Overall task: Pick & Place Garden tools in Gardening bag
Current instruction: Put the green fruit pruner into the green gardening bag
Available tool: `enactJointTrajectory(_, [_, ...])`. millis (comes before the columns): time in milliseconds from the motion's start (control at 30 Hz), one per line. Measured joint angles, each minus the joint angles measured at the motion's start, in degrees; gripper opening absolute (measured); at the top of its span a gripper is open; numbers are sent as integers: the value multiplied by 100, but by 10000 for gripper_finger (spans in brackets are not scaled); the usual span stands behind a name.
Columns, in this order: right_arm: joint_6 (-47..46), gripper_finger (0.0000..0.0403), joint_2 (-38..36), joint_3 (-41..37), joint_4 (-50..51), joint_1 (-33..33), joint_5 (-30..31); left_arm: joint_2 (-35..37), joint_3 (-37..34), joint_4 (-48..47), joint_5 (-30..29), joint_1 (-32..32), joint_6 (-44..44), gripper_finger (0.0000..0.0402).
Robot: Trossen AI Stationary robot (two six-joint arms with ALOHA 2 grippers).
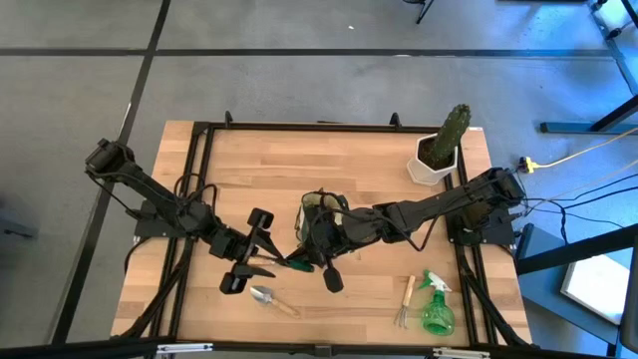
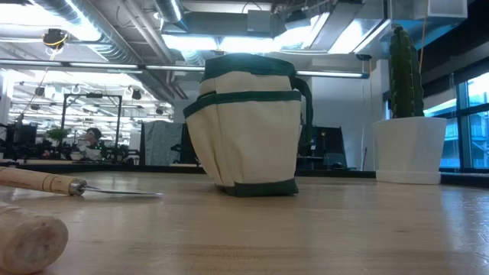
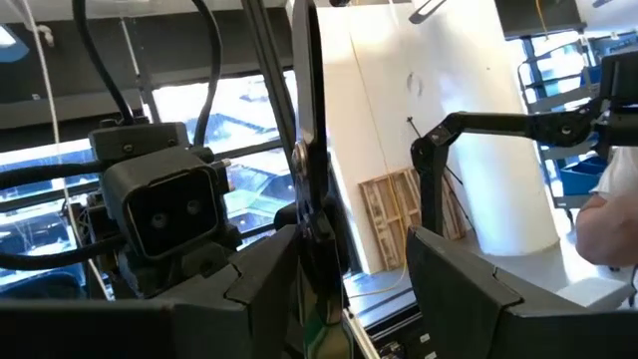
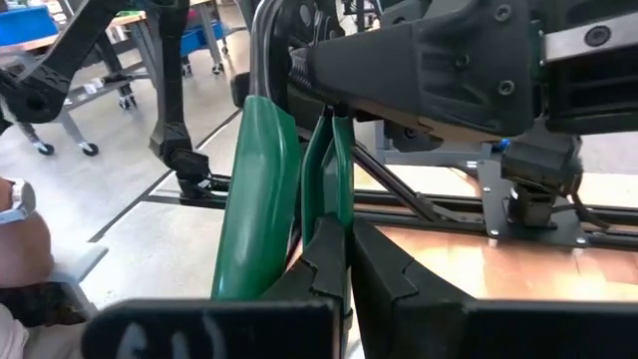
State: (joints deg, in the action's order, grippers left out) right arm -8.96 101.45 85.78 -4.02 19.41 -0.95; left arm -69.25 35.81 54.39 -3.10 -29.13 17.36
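Green-handled pruners (image 4: 261,189) held in mid-air just beside the gardening bag (image 1: 317,221), on its left-arm side, pinched at one green handle by the clamped-tight right gripper (image 4: 334,261) and flanked at the blade end by the part-open fingers of the left gripper (image 1: 261,261), which grip nothing that can be made out. Nearer the front edge than the bag: trowel (image 1: 271,298), hand fork (image 1: 405,302), spray bottle (image 1: 436,308). Behind the bag, toward the right arm's corner: cactus (image 1: 452,131) in its white pot (image 1: 430,170).
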Motion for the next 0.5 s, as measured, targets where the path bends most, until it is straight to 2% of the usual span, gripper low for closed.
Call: enactJointTrajectory(500, [86,6,0,0,-128,-88,136,-177,0,384,-183,61,-51,182])
